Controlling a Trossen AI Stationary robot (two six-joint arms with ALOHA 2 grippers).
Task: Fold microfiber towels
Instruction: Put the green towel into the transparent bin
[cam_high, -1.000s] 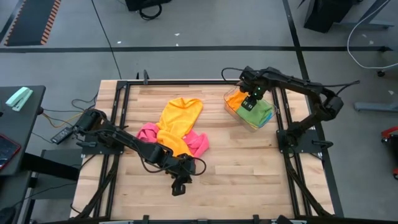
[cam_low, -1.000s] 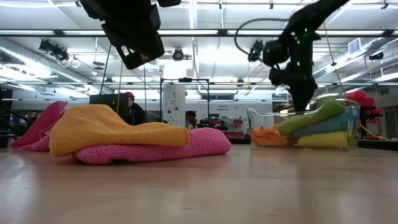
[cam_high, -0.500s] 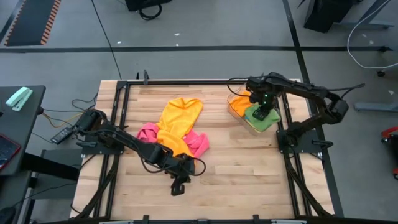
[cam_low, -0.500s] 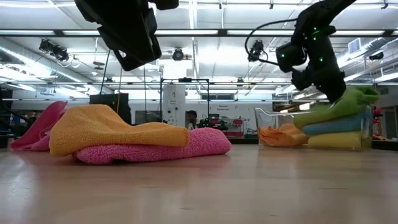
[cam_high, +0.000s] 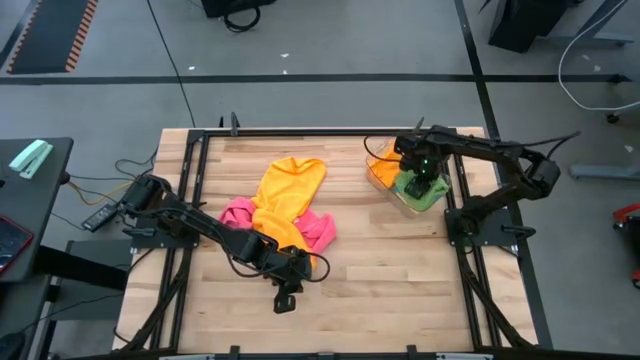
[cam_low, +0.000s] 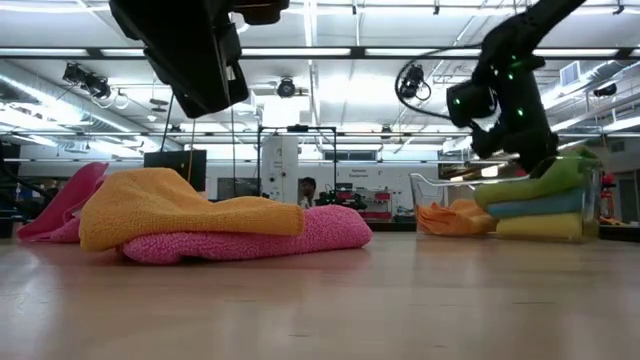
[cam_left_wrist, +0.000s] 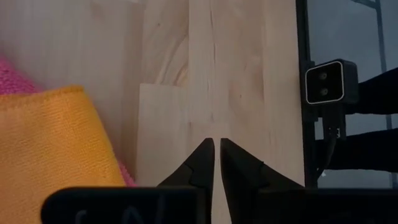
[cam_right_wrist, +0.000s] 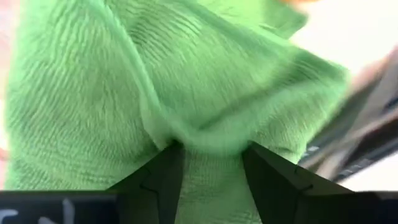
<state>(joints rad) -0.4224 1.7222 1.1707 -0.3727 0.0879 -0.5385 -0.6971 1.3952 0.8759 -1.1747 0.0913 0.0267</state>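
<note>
An orange towel (cam_high: 285, 200) lies crumpled over a pink towel (cam_high: 322, 232) at the table's middle. My left gripper (cam_left_wrist: 217, 149) hovers shut above bare wood just off the orange towel's near corner (cam_left_wrist: 56, 143), touching nothing. At the far right a clear tray (cam_low: 425, 192) holds folded towels: a green towel (cam_low: 545, 183) on top, a blue one (cam_low: 530, 208) and a yellow one (cam_low: 530, 227) beneath, and an orange one (cam_low: 450, 215) at the left end. My right gripper (cam_high: 422, 183) is down on the green towel. My right gripper comes at the green towel from above, pointing down. A raised bulge of the folded cloth (cam_right_wrist: 208, 134) sits between its two spread fingers (cam_right_wrist: 158, 174); several layers. The towel rests on the other folded towels in the tray, its right end (cam_low: 580, 160) tilted upward.
A dark frame (cam_high: 195, 150) borders the wooden table on all sides. The table-height camera (cam_left_wrist: 329, 84) sits on the near rail beyond my left gripper. Bare wood (cam_high: 400, 280) spreads over the near right part of the table.
My right gripper has gone down and toward the table's near right over the tray, tipping more upright, taking the green towel with it. The towel's right end has shifted toward the tray's right wall and stands higher than before.
</note>
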